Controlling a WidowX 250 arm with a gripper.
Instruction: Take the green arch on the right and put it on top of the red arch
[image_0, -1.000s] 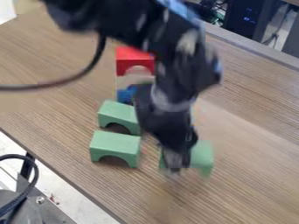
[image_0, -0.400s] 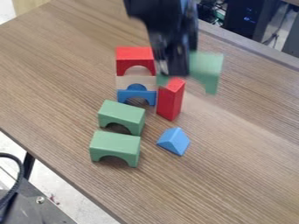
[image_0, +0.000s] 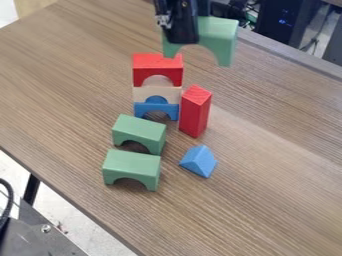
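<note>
My gripper (image_0: 182, 37) hangs at the top of the view, shut on a green arch (image_0: 217, 36). That arch is upright with its opening down, held up and to the right of the red arch (image_0: 152, 69). The gripper covers part of the green arch's left side. The red arch tops a small stack, with a beige block (image_0: 141, 93) and a blue arch (image_0: 168, 110) below it.
A tall red block (image_0: 194, 111) stands just right of the stack. A blue triangular block (image_0: 198, 161) lies in front of it. Two more green arches, one (image_0: 139, 132) behind the other (image_0: 131, 167), sit front left of centre on the wooden table (image_0: 267, 200).
The gripper and the green arch have risen from the right front of the table toward the top edge of the view. The blocks on the table have stayed put.
</note>
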